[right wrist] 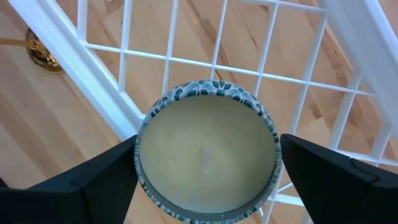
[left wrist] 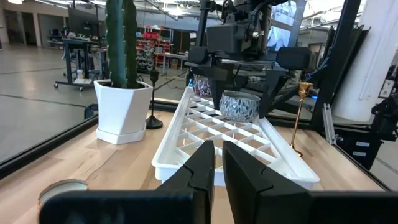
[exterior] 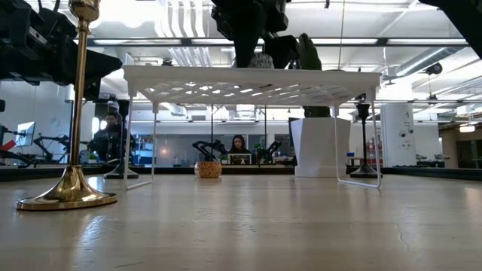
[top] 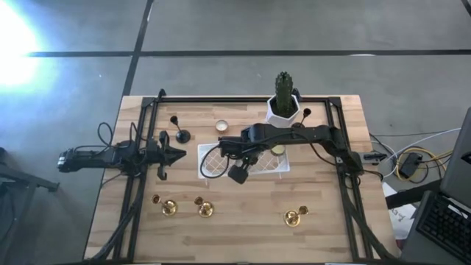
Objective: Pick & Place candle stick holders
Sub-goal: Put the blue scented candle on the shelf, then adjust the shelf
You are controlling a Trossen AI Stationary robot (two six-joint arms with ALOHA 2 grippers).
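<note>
My right gripper [right wrist: 207, 163] is over the white wire rack [top: 254, 166] at mid-table, shut on a round candle jar with a blue-green patterned wall [left wrist: 239, 106]. My left gripper [left wrist: 218, 163] is shut and empty, level, left of the rack [top: 175, 154]. Three gold candle stick holders [top: 168, 207] [top: 204, 209] [top: 293, 216] stand on their round bases near the front edge. One black holder [top: 182, 135] stands beside my left gripper, and another [top: 305, 114] stands by the cactus pot. My right gripper pinches the candle jar between its two fingers, one on each side of the round wall just below the rim [right wrist: 142, 163]. The fingers come from above, pointing down. The jar is upright, its bottom [left wrist: 239, 118] at the rack's top grid; resting or just clear, I cannot tell.
A white geometric pot with a green cactus [top: 283, 103] stands at the back. A small candle jar stands behind the rack. A second patterned jar [left wrist: 202, 84] is on the rack's far part. Black frame rails [top: 140, 184] run along both table sides.
</note>
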